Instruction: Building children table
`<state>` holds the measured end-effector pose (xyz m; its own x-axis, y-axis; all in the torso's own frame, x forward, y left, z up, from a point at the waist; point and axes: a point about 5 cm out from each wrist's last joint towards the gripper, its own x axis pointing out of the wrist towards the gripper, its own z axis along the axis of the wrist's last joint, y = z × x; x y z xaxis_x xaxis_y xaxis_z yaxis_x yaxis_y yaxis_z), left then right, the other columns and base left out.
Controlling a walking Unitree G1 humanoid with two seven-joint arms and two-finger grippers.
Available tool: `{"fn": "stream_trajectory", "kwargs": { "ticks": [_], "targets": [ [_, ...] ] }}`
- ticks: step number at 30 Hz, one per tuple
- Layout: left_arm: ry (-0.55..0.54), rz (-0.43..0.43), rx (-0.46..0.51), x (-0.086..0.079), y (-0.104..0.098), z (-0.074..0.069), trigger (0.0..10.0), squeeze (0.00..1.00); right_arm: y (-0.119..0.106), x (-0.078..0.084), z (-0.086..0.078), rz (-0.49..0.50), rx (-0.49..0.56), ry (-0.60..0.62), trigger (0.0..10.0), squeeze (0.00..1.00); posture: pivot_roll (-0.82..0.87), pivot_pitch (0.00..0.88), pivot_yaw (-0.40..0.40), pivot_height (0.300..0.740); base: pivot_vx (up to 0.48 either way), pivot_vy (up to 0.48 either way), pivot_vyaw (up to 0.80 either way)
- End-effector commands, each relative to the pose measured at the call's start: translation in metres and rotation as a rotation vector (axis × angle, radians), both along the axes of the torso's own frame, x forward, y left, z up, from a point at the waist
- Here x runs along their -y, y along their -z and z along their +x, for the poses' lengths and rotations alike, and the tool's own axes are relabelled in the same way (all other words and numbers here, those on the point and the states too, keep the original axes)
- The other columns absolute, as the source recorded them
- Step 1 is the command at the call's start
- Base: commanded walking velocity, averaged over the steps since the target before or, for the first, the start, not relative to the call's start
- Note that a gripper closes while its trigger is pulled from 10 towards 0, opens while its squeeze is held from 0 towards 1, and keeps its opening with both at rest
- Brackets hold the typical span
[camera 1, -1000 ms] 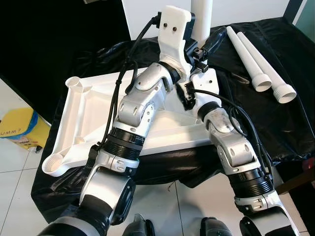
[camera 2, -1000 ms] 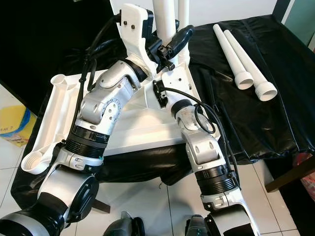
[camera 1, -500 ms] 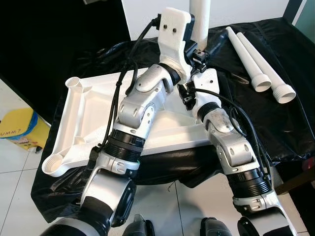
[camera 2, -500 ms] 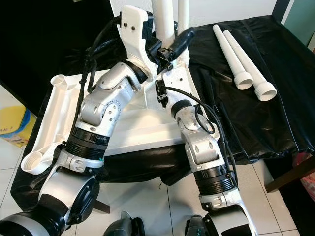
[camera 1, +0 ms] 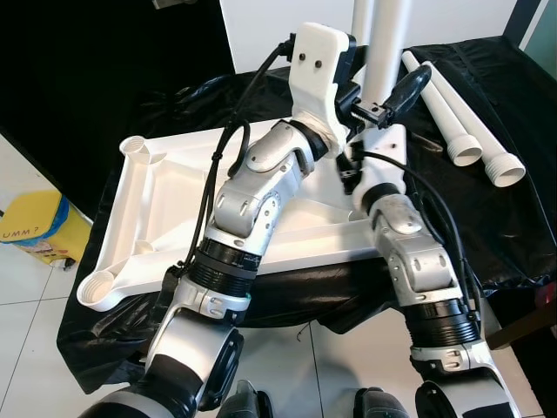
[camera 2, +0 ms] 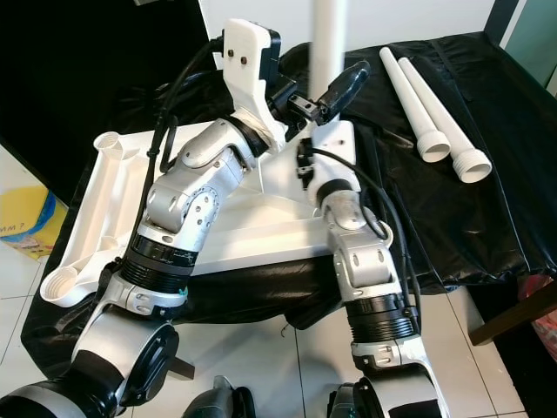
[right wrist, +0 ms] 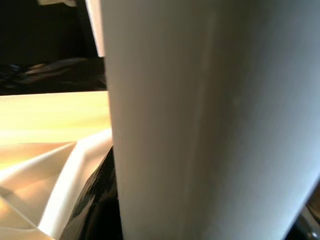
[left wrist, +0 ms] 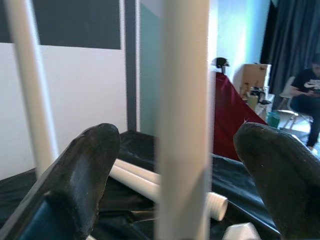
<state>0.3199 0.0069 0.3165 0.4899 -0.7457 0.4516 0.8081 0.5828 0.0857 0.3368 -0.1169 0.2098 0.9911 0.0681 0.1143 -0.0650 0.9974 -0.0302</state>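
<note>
Two silver arms are reaching forward over a white table top (camera 1: pixel 165 200) that is lying upside down on a black sheet (camera 1: pixel 513 235). Far to the left, a yellow box (camera 1: pixel 30 231) is sitting on the tiled floor (camera 1: pixel 35 348). Next to it, the table top is showing two round holes for legs, one at its far left corner (camera 1: pixel 133 146) and one at its near left corner (camera 1: pixel 97 287).

Moving right, the left arm is stretching up and across the table top. The left gripper (left wrist: pixel 175 165) is sitting around a standing white table leg (camera 1: pixel 389 39). In the left wrist view its fingers (left wrist: pixel 80 175) are spread wide on both sides of the leg, with a gap on each side, so they are not squeezing it. A thinner white pole (left wrist: pixel 30 85) is standing just beside them in that view.

Right next to it, the right gripper (camera 1: pixel 355 155) is up against the same leg, a bit lower down. One black finger (camera 1: pixel 409 84) is sticking out to the right of the leg. In the right wrist view the leg (right wrist: pixel 210 120) is very close and blurry, and I cannot tell if these fingers are open or closed.

Farther right, two loose white legs (camera 1: pixel 452 100) are lying side by side on the black sheet, well apart from the arms.

In the left wrist view, a person (left wrist: pixel 307 97) is sitting far off in the room.
</note>
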Motion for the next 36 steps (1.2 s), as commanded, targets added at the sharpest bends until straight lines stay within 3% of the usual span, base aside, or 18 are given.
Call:
{"fn": "stream_trajectory", "kwargs": {
  "ticks": [1,14,19,24,26,30,36],
  "targets": [
    [-0.043,-0.018,-0.010,-0.009,0.002,0.003,10.0,0.00,0.003,0.002,-0.001,0.030,-0.020,0.022,10.0,0.00,-0.15,0.043,0.074,0.740,0.000,0.000,0.00],
    [-0.053,-0.040,-0.020,-0.022,0.010,-0.002,10.0,0.00,0.003,0.025,-0.007,0.061,0.031,0.116,10.0,0.00,-0.15,0.053,0.073,0.740,0.000,0.000,0.00],
    [-0.093,-0.021,-0.040,-0.026,0.023,-0.001,10.0,0.00,0.003,0.033,-0.015,0.053,0.069,0.125,10.0,0.00,-0.15,0.066,0.079,0.740,0.000,0.000,0.00],
    [-0.138,0.041,-0.089,-0.028,0.050,-0.001,10.0,0.00,0.009,0.042,-0.025,0.014,0.094,0.143,10.0,0.00,-0.16,0.082,0.086,0.740,0.000,0.000,0.00],
    [-0.138,0.041,-0.089,-0.028,0.050,-0.001,10.0,0.00,0.009,0.042,-0.025,0.014,0.094,0.143,10.0,0.00,-0.16,0.082,0.086,0.740,0.000,0.000,0.00],
    [-0.127,0.089,-0.113,-0.025,0.070,-0.010,10.0,0.00,0.014,0.051,-0.033,-0.016,0.107,0.199,10.0,0.00,-0.15,0.091,0.090,0.740,0.000,0.000,0.00],
    [-0.114,0.117,-0.123,-0.024,0.080,-0.016,10.0,0.00,0.020,0.054,-0.040,-0.006,0.094,0.206,10.0,0.00,-0.15,0.096,0.091,0.740,0.000,0.000,0.00]
  ]
}}
